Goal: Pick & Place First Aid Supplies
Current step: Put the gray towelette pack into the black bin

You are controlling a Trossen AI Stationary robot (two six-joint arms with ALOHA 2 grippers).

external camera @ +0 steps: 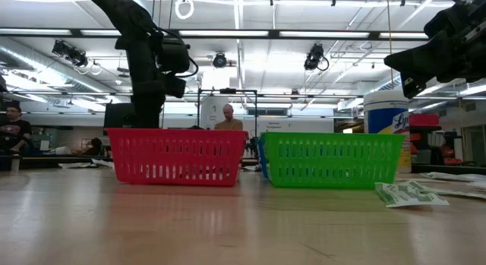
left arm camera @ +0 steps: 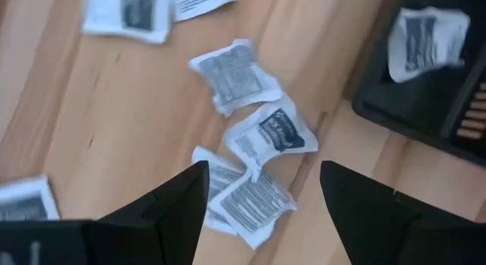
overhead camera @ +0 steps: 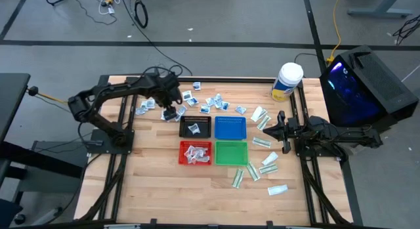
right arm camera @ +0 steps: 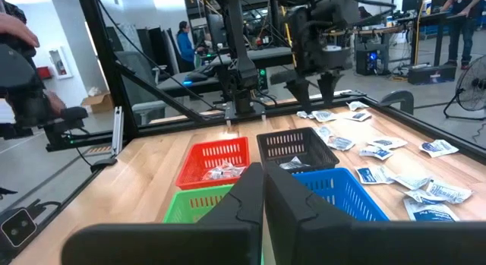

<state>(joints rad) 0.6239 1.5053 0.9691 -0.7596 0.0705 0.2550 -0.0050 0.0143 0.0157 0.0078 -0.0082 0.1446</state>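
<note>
On the tabletop [overhead camera: 157,170], upper centre, the left end effector [overhead camera: 170,113] hovers spread over packets [left arm camera: 262,132]; the right end effector [overhead camera: 275,128], pressed together, waits right of the trays [overhead camera: 230,127].

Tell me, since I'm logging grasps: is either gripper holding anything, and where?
Nothing. The left gripper hangs open above white packets; the right gripper is shut, empty.

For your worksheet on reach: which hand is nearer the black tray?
Left. The left hand hovers just beside the black tray; the right hand waits beyond the blue tray.
</note>
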